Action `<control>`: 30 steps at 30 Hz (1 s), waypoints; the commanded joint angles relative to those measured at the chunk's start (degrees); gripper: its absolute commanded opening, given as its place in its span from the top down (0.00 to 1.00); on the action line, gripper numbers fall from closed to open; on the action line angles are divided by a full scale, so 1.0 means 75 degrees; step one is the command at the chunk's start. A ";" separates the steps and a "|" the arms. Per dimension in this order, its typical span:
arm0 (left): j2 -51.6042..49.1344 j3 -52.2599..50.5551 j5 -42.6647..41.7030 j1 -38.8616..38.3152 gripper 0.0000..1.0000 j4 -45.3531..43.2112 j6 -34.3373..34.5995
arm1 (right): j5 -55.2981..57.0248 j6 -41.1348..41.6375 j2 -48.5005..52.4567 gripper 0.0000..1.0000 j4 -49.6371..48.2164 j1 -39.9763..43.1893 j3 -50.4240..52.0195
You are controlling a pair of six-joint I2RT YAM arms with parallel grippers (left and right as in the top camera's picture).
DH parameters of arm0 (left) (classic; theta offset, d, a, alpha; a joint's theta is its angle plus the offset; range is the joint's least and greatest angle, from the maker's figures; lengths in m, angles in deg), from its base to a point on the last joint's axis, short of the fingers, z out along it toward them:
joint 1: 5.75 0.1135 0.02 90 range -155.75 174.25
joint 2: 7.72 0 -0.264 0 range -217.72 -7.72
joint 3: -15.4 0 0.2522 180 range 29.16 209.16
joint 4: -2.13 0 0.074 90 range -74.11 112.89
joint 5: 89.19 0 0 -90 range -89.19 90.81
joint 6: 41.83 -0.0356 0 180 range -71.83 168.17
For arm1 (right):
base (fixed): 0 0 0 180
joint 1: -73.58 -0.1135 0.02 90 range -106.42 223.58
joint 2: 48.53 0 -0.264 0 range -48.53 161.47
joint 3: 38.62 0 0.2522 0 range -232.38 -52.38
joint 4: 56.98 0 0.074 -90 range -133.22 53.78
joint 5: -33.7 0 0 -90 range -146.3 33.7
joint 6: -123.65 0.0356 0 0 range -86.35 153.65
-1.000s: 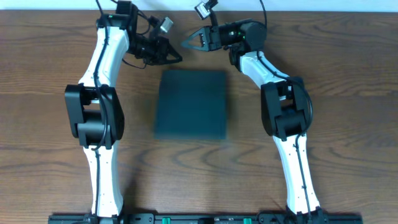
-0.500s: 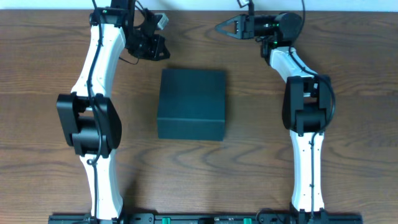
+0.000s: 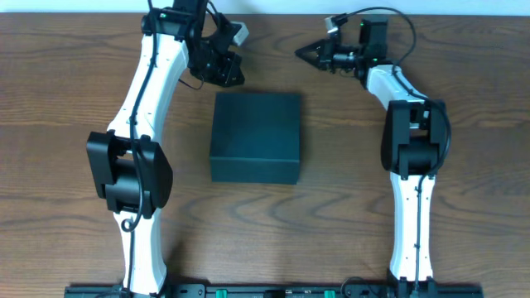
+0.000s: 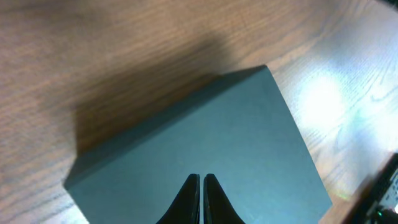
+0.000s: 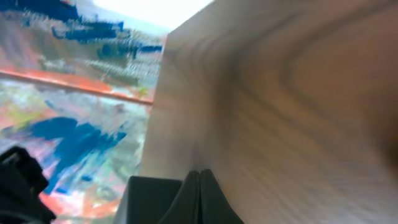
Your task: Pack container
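Brown wood-grain worktop [image 3: 464,99] is filling the overhead view, and the container [image 3: 255,136], a dark green-black box, is sitting at its middle between the two arms, square to the edges. Its lid [image 4: 205,137] is lying flat and shut, so nothing of the inside is showing, and no snack packets or other goods are appearing anywhere on the wood. The left tool [image 3: 234,77] is hovering just beyond the box's far left corner, its fingers [image 4: 186,202] pressed together and gripping nothing. Through the left wrist camera those closed tips are pointing out over the container's top face. The right tool [image 3: 302,53] is hanging near the far edge, apart from the box toward the far right, likewise clenched and empty. Its own camera is giving a blurred look at the wood, a blue and orange backdrop [image 5: 74,93] past the worktop's edge, and what is probably a dark corner of the container low in the frame. Judging from this, the packing is either finished with the lid closed or not yet begun; the pictures are not settling which, since the contents are hidden. With no loose items waiting and both tools clear of the box, I am leaning toward little or nothing remaining
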 commanded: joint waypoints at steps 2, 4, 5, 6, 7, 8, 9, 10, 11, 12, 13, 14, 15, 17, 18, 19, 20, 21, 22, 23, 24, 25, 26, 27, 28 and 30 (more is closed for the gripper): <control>0.0035 -0.0029 0.0291 -0.0198 0.94 0.0157 -0.0023 | 0.0265 -0.0644 -0.0731 0.98 -0.0023 0.0350 -0.0463; 0.0035 -0.0029 0.0294 -0.0283 0.94 0.0166 -0.0023 | 0.0592 -0.1000 -0.0970 0.98 0.0146 0.0446 -0.0554; 0.0035 -0.0029 0.0323 -0.0323 0.94 0.0163 -0.0023 | 0.0863 -0.1253 -0.1110 0.99 0.0364 0.0484 -0.0586; 0.0035 -0.0029 0.0364 -0.0358 0.94 0.0169 -0.0023 | 0.1177 -0.1521 -0.1262 0.99 0.0685 0.0516 -0.0624; 0.0035 -0.0029 0.0408 -0.0399 0.94 0.0201 -0.0029 | 0.1533 -0.1935 -0.1480 0.98 0.1172 0.0527 -0.0670; 0.0035 -0.0029 0.0437 -0.0420 0.94 0.0224 -0.0029 | 0.1798 -0.2305 -0.1676 0.99 0.1580 0.0527 -0.0685; 0.0035 -0.0029 0.0504 -0.0440 0.94 0.0268 -0.0026 | 0.2046 -0.2678 -0.1897 0.98 0.2002 0.0516 -0.0685; 0.0035 -0.0029 0.0632 -0.0460 0.95 0.0335 -0.0032 | 0.2340 -0.3098 -0.2174 0.98 0.2532 0.0490 -0.0685; 0.0035 -0.0029 0.0781 -0.0478 0.94 0.0388 -0.0032 | 0.2585 -0.3485 -0.2425 0.98 0.3002 0.0458 -0.0685; 0.0035 -0.0029 0.0880 -0.0484 0.94 0.0431 -0.0073 | 0.2827 -0.3864 -0.2690 0.98 0.3468 0.0417 -0.0685; 0.0035 -0.0029 0.0918 -0.0487 0.94 0.0472 -0.0146 | 0.3080 -0.4179 -0.2938 0.98 0.3920 0.0373 -0.0685; 0.0035 -0.0029 0.0918 -0.0487 0.94 0.0516 -0.0265 | 0.3351 -0.4482 -0.3249 0.98 0.4430 0.0326 -0.0685; 0.0035 -0.0029 0.0918 -0.0487 0.94 0.0536 -0.0353 | 0.3538 -0.4698 -0.3500 0.98 0.4867 0.0286 -0.0685; 0.0035 -0.0029 0.0915 -0.0487 0.94 0.0562 -0.0542 | 0.3716 -0.5056 -0.4007 0.98 0.5689 0.0201 -0.0685; 0.0035 -0.0029 0.0909 -0.0487 0.94 0.0595 -0.0656 | 0.3809 -0.5120 -0.4313 0.98 0.6146 0.0146 -0.0685; 0.0035 -0.0029 0.0871 -0.0487 0.94 0.0641 -0.0819 | 0.3870 -0.5141 -0.4503 0.98 0.6461 0.0096 -0.0685; 0.0035 -0.0032 0.0667 -0.0487 0.94 0.0743 -0.1174 | 0.4013 -0.5138 -0.4861 0.98 0.6985 0.0006 -0.0685; 0.0035 -0.0032 0.0341 -0.0487 0.94 0.0877 -0.1585 | 0.4249 -0.5138 -0.5170 0.98 0.7449 -0.0117 -0.0685; 0.0035 -0.0032 0.0090 -0.0487 0.94 0.0982 -0.1874 | 0.4514 -0.5138 -0.5403 0.98 0.7787 -0.0230 -0.0685; 0.0035 -0.0032 -0.0087 -0.0487 0.94 0.1058 -0.2081 | 0.4858 -0.5135 -0.5622 0.98 0.8119 -0.0361 -0.0685; 0.0035 -0.0032 -0.0169 -0.0487 0.94 0.1113 -0.2194 | 0.5228 -0.5135 -0.5831 0.98 0.8446 -0.0510 -0.0685; 0.0032 -0.0038 -0.0184 -0.0487 0.94 0.1163 -0.2285 | 0.5590 -0.5135 -0.6033 0.98 0.8772 -0.0673 -0.0685; 0.0032 -0.0058 -0.0187 -0.0484 0.94 0.1192 -0.2355 | 0.5963 -0.5135 -0.6257 0.98 0.9165 -0.0892 -0.0685; 0.0032 -0.0108 -0.0233 -0.0481 0.94 0.1212 -0.2430 | 0.6239 -0.5132 -0.6441 0.98 0.9503 -0.1084 -0.0685; 0.0032 -0.0169 -0.0274 -0.0481 0.94 0.1247 -0.2503 | 0.6467 -0.5132 -0.6642 0.98 0.9874 -0.1320 -0.0682; 0.0032 -0.0344 -0.0335 -0.0478 0.94 0.1329 -0.2707 | 0.6776 -0.5123 -0.6933 0.98 1.0418 -0.1711 -0.0682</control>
